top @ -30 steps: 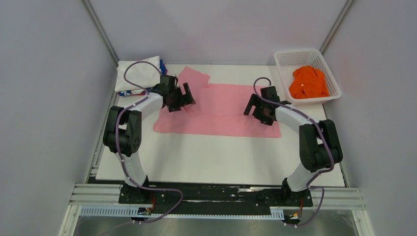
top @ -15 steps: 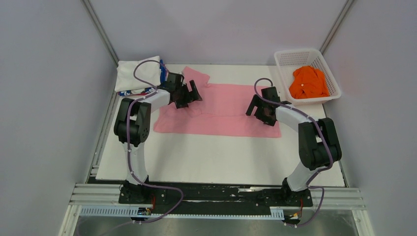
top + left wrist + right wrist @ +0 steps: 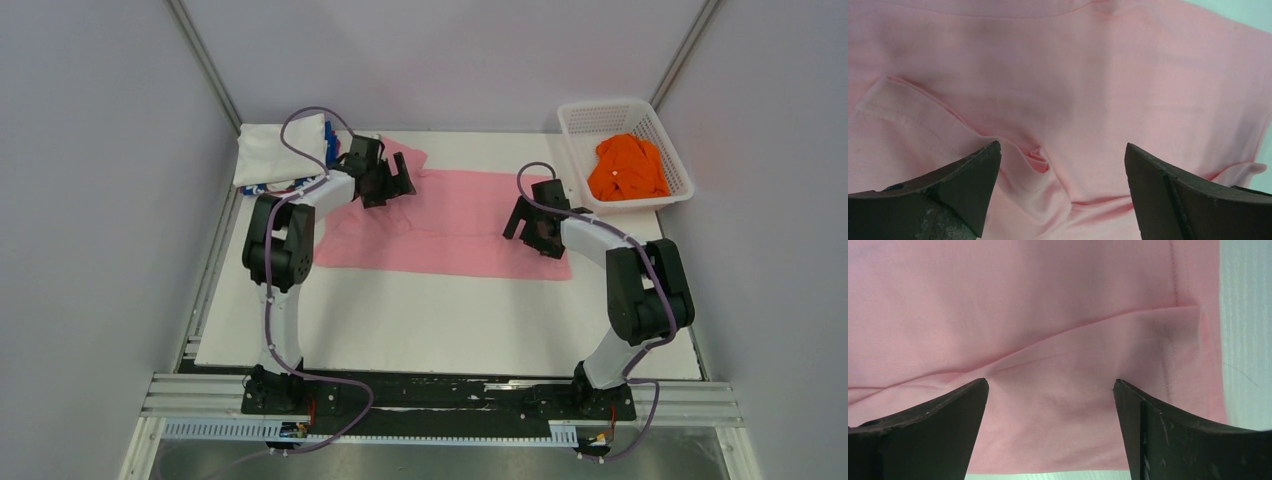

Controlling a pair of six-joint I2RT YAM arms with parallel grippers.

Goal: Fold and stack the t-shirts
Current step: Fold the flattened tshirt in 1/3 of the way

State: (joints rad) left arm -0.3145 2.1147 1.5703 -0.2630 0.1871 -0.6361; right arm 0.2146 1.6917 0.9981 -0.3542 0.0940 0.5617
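Observation:
The light pink t-shirt (image 3: 450,225) lies spread flat across the middle of the white table, one sleeve at its far left. My left gripper (image 3: 392,183) is open just above the shirt's far left part; in the left wrist view (image 3: 1062,150) a small cloth pucker (image 3: 1039,159) and a sleeve hem lie between its fingers. My right gripper (image 3: 528,222) is open above the shirt's right end; in the right wrist view (image 3: 1050,385) a fold line and the hem show under it. The orange t-shirt (image 3: 627,167) lies in the basket. Folded white (image 3: 280,152) and blue/red (image 3: 330,140) shirts lie at the far left.
A white mesh basket (image 3: 585,120) stands at the far right corner of the table (image 3: 440,320). Grey walls enclose the table on three sides. A black rail with both arm bases runs along the near edge.
My left gripper has moved away from me and to the right, from the shirt's left side to its far left part near the sleeve. My right gripper has hardly moved.

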